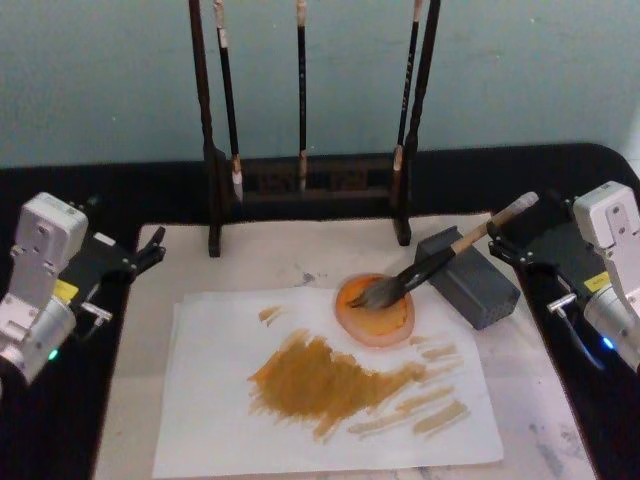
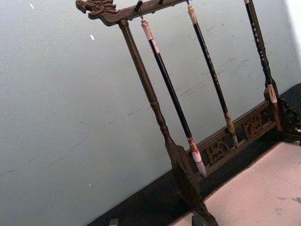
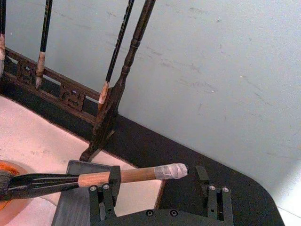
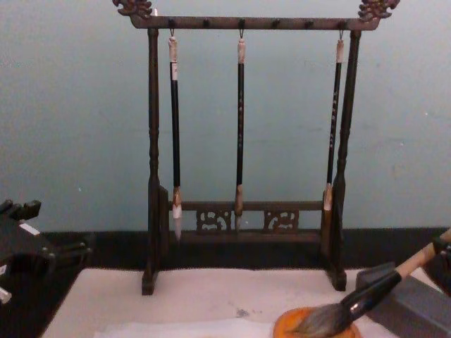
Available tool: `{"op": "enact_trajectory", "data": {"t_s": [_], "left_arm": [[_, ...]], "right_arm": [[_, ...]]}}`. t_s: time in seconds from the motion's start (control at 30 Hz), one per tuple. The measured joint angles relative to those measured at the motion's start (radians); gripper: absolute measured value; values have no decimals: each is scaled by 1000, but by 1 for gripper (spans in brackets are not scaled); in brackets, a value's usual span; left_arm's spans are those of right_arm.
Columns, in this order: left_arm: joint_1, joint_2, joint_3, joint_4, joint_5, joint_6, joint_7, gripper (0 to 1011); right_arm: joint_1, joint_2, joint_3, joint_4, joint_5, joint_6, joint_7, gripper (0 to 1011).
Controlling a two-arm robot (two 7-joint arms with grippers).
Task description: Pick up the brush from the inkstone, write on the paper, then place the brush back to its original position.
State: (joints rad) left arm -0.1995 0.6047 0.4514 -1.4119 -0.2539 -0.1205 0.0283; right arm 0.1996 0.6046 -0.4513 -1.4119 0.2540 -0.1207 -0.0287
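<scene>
Ochre-brown strokes [image 1: 320,385] are spread across the thin white sheet of paper [image 1: 220,420], which is laid to the left of the grey rectangular stone block [image 1: 482,290] on a cream felt mat [image 1: 150,330]. The large tan-handled calligraphy brush [image 1: 441,260] is seen lying tilted over that block: its handle is propped on the block's top, and its bushy grey tuft is dipped into a shallow round orange dish [image 1: 388,322] set just left of the block, on the paper's far corner. To the right of the block the right gripper [image 3: 157,171] is held low with its jaws spread wide, and the brush's white-wrapped end is found between them; one finger is just beside the handle. Well to the left of the block, past the mat's edge, the left gripper [image 1: 148,251] is parked with its jaws apart, holding nothing. Behind the block a dark carved wooden stand [image 4: 152,176] is placed, with three thin dark brushes [image 4: 240,127] hung from it.
</scene>
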Motion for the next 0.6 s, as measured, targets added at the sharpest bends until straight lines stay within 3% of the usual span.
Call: {"op": "enact_trajectory", "data": {"t_s": [0.6], "left_arm": [[0, 0, 0, 0, 0, 0, 0, 1010]], "right_arm": [[0, 0, 0, 0, 0, 0, 1, 1000]]}}
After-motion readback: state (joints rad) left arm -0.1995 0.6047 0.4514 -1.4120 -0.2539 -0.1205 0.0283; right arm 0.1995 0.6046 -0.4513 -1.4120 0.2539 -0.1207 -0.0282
